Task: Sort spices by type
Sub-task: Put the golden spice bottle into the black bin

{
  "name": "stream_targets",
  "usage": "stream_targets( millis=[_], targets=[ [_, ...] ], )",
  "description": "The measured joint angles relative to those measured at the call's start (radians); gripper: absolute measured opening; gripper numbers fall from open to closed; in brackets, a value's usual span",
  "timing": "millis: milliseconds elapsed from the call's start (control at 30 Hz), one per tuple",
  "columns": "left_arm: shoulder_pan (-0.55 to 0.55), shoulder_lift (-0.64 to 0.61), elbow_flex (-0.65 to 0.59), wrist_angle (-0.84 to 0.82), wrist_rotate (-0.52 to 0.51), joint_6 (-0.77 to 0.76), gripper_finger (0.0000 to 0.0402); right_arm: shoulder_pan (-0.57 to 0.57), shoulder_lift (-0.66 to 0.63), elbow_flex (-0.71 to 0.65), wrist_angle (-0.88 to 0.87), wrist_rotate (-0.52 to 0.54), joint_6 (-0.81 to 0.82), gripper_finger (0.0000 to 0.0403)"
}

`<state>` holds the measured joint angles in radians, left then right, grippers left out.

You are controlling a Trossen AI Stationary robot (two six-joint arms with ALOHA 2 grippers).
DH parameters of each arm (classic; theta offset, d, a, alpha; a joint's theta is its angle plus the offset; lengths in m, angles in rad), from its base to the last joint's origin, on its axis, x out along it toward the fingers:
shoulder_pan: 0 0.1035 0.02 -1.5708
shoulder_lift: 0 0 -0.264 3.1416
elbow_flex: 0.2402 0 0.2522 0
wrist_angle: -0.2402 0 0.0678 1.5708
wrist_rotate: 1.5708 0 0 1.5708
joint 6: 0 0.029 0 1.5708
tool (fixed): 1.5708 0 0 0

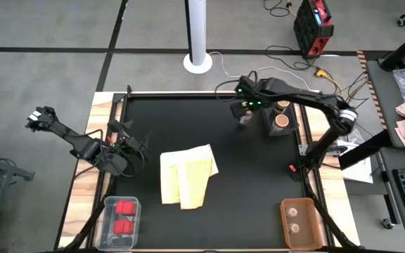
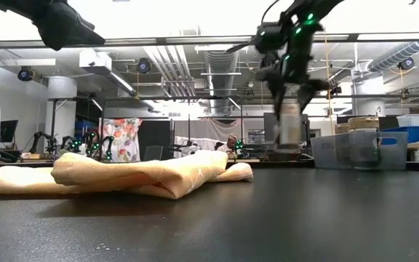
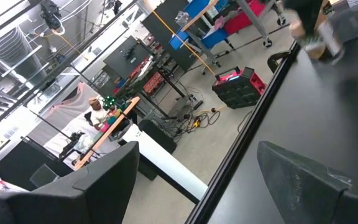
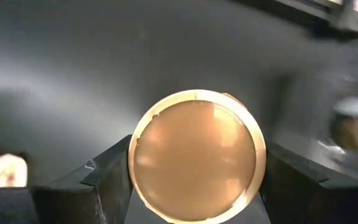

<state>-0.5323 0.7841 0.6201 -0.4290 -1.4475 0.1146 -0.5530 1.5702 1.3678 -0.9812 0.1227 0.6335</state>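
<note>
A folded yellow cloth (image 1: 187, 176) lies mid-worktop (image 1: 245, 190). At seven o'clock a clear tray (image 1: 120, 222) holds two red blocks (image 1: 124, 217). At five o'clock an orange-brown tray (image 1: 301, 223) holds two small pale round pieces (image 1: 294, 218). At one o'clock a dark bin (image 1: 280, 121) holds tan-topped jars (image 1: 282, 120), and another tan-topped jar (image 4: 196, 155) is held just beside it, between the right gripper (image 1: 245, 112)'s jaws.

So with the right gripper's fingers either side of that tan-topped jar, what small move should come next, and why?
Probably move the right gripper with the tan-topped jar right to the dark bin, then lower it in. Its fingers flank the lid on both sides at the far right of the table, so the jar looks already gripped. The left gripper waits open near the left edge.
</note>
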Motion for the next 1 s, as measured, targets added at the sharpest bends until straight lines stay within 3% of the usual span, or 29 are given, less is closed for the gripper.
stream_targets(
  millis=[200, 400, 667, 1000],
  targets=[
    [0.0, 0.0, 0.0, 0.0, 0.0, -0.003, 0.0311, -0.001, -0.154, 0.0, -0.203, 0.086, 0.066, 0.0268],
    [0.0, 0.0, 0.0, 0.001, 0.0, -0.003, 0.0311, -0.012, -0.263, 0.0, -0.263, 0.171, 0.116, 0.0268],
    [0.0, 0.0, 0.0, 0.003, 0.0, -0.003, 0.0311, -0.096, -0.257, -0.003, -0.356, 0.259, 0.103, 0.0268],
    [0.0, 0.0, 0.0, 0.003, 0.012, -0.004, 0.0311, -0.128, -0.223, -0.035, -0.356, 0.268, 0.08, 0.0268]
  ],
)
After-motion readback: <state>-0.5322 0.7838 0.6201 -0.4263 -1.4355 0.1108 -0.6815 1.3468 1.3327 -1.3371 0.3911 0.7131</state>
